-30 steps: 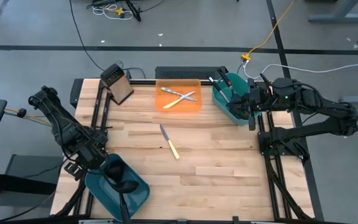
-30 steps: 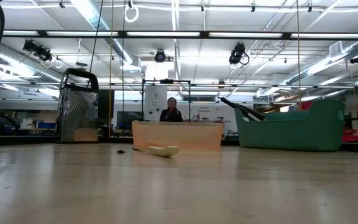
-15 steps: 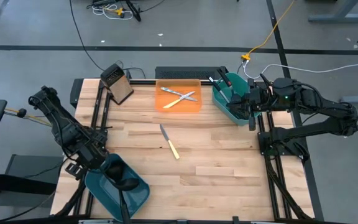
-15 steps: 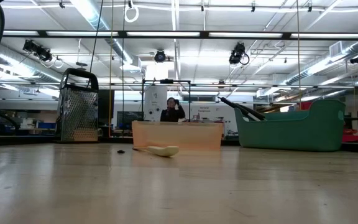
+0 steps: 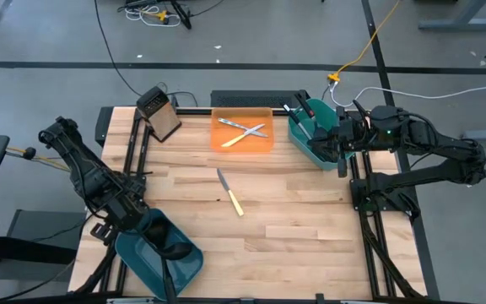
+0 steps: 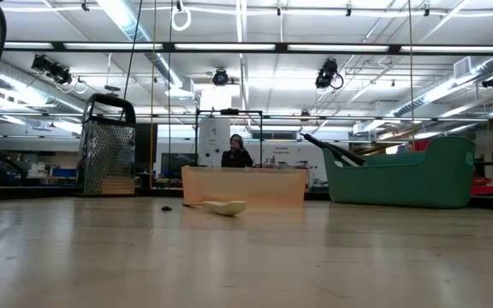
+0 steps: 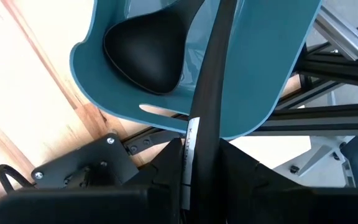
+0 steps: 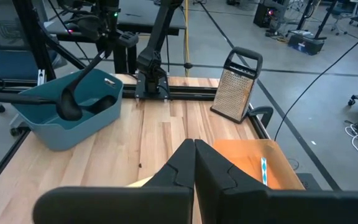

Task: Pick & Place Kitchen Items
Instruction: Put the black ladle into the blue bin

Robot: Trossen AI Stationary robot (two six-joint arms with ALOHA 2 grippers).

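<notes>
At the front left corner of the tabletop, a teal bin sits partly over the edge, with the left hand at its rim. The left wrist view shows this hand's fingers closed on the long handle of a black ladle, whose bowl lies inside the bin. A second dark handle seems to stick out of the bin toward the front edge, though the overhead view is too coarse to be sure what it belongs to.

Near the back left corner stands a metal box grater, upright. Against the middle of the back edge lies a flat orange tray, and on it two slim silver cutlery pieces rest crossed over each other. In front of the tray, near the centre of the tabletop and well apart from both bins, a knife with a pale yellow handle lies at a slant, blade toward the back edge.

At the back right corner a second teal bin holds dark utensils whose handles poke above its rim. The right hand hovers above this bin; in the right wrist view its fingers are pressed together with nothing between them.

In the low view, a person stands in the room beyond the tray.
</notes>
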